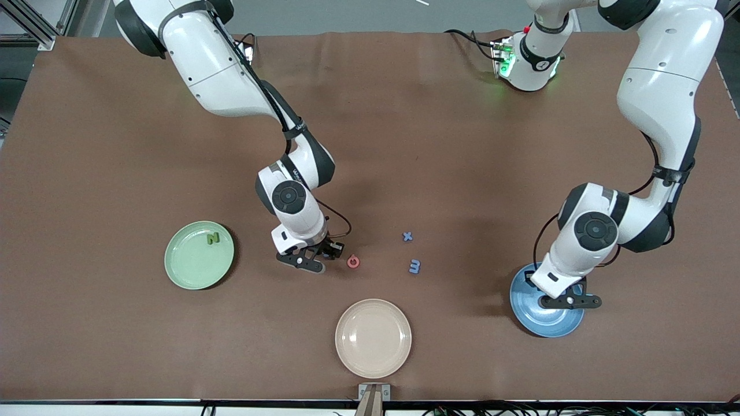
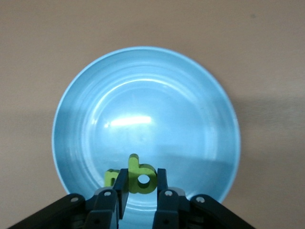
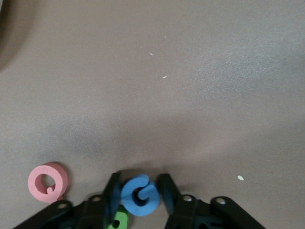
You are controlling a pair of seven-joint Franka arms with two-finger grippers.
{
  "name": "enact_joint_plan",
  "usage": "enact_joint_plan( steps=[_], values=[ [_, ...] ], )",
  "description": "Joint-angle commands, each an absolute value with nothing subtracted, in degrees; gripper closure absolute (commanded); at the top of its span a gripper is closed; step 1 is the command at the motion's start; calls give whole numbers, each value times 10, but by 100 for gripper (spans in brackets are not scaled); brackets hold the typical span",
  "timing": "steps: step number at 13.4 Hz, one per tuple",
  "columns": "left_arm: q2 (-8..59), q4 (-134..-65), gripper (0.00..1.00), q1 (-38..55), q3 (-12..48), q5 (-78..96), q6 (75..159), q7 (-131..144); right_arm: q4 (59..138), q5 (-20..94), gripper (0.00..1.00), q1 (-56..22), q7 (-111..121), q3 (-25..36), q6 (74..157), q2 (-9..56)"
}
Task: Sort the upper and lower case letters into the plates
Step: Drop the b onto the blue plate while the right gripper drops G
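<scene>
1. Front view gives the whole layout: mint green plate (image 1: 199, 255) toward the right arm's end of the tabletop (image 1: 115, 144) with a green N (image 1: 213, 237) in it, blue plate (image 1: 547, 301) toward the left arm's end, and a cream-beige plate (image 1: 373, 338) between them, nearest the camera.
2. Loose on the tabletop between the arms: a pink letter (image 1: 353, 262), a blue x (image 1: 407, 236) and a blue m (image 1: 414, 266) just nearer the camera than the x.
3. Right tool (image 1: 324, 254) is down at the tabletop right beside the pink letter, but from here you can barely see what's in it.
4. Right wrist view sorts that out: its fingers (image 3: 112, 193) are closing on a blue G-like letter (image 3: 139, 194), with a green piece (image 3: 117, 221) tucked underneath and the pink letter (image 3: 47, 181) just beside.
5. Left tool (image 1: 563, 299) hangs over the blue plate; the front view hides its load.
6. Left wrist view shows it pinched on a lime green b (image 2: 141, 177) over the blue plate (image 2: 90, 119), with another lime piece (image 2: 111, 178) on the plate below.
</scene>
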State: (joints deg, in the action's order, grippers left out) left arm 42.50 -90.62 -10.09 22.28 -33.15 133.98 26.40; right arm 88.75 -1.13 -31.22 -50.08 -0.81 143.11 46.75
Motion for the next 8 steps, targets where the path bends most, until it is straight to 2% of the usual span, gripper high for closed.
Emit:
enact_joint_plan(
  steps=[1,3,5,8],
  values=[
    [435,-909,89,-102,228,-335,1354,264,887,-21,100,-321,-517,-5,1433,473],
    [441,-908,55,-102,228,-334,1361,270,886,-21,100,-313,-515,-5,1427,468],
    [438,-909,1,-98,229,-319,1363,279,883,-22,100,-291,-486,-5,1388,453],
    [424,-914,0,-98,253,-309,1354,305,892,-19,100,-218,-335,-7,1288,395]
  ],
)
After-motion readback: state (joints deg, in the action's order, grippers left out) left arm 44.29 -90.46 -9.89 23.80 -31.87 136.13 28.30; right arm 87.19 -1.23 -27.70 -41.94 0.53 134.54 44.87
